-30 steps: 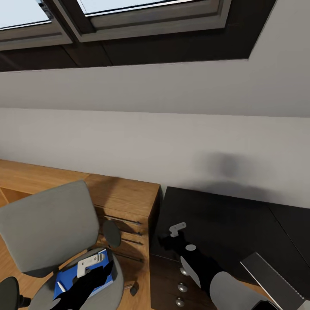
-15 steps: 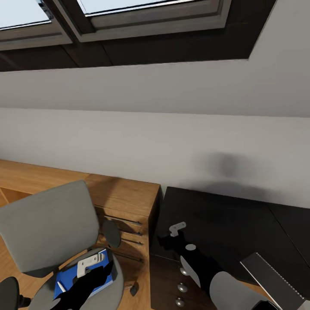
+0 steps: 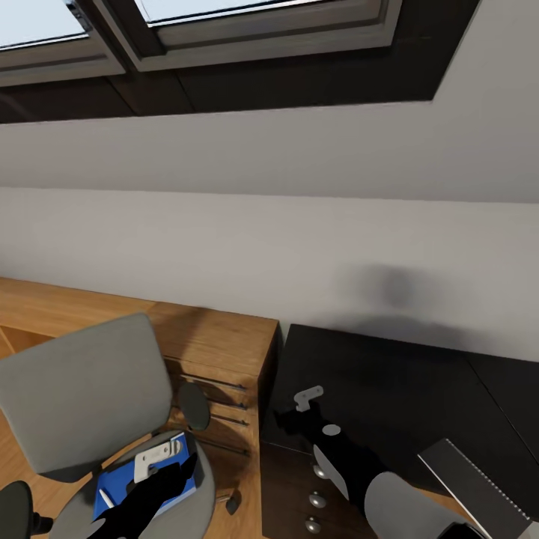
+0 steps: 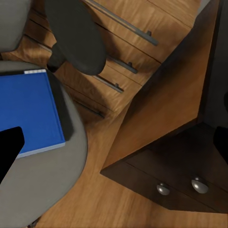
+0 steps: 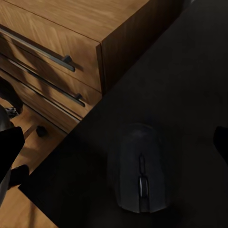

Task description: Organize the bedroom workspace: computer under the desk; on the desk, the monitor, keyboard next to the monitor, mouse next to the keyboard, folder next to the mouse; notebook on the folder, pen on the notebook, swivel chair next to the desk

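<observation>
1. The black desk (image 3: 389, 374) is set against a grey wall (image 3: 269, 247), beside a wooden drawer unit (image 3: 217, 352).
2. The mouse (image 5: 140, 173) is seen on the desk, below the right gripper (image 3: 308, 398), its jaws spread.
3. The blue folder (image 4: 28, 111) is seen on the swivel chair (image 3: 82, 397), under the left gripper (image 3: 156, 458); its jaw state cannot be told.

No visible change — arms, chair, folder, camera all as 1 second ago.

The blue folder (image 4: 28, 111) lies flat on the grey seat of the swivel chair (image 4: 61, 180) at the left of the frame, a black armrest (image 4: 76, 40) above it. Wooden drawers (image 4: 137, 28) with dark bar handles fill the top. At lower right, the black surface's drawer front carries two round silver knobs (image 4: 183, 186).
</observation>
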`<state>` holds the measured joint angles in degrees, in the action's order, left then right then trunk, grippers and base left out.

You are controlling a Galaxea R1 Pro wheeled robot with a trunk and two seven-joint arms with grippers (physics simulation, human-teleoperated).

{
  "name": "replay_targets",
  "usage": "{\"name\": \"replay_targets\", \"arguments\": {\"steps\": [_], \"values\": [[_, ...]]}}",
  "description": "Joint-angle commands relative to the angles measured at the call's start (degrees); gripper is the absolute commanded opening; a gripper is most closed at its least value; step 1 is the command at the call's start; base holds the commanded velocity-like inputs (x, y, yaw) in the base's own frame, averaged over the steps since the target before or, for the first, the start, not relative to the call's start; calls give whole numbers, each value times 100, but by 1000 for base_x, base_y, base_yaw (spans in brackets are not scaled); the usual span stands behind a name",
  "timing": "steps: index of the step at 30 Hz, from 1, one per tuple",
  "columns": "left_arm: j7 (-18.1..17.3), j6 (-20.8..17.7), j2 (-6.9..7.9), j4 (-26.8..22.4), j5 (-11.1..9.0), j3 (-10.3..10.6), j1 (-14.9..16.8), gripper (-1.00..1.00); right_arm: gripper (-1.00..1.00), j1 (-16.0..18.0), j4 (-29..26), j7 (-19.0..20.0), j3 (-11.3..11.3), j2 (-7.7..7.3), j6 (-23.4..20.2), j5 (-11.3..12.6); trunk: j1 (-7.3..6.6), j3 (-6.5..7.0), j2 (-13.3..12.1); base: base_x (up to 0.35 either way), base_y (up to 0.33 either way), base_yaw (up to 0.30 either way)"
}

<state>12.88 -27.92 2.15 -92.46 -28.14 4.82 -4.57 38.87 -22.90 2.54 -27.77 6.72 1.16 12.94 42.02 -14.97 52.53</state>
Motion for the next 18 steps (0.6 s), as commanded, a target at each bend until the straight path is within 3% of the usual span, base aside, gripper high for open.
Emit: {"name": "replay_targets", "arguments": {"steps": [1, 18], "values": [[55, -12, 3, -10, -60, 10, 2, 100, 100, 7, 5, 4, -33, -3, 15, 59, 24, -25, 47, 0, 0, 0], [56, -12, 1, -11, -60, 7, 0, 100, 100, 7, 14, 9, -39, -4, 25, 50, 397, -330, 729, 0, 0, 0]]}}
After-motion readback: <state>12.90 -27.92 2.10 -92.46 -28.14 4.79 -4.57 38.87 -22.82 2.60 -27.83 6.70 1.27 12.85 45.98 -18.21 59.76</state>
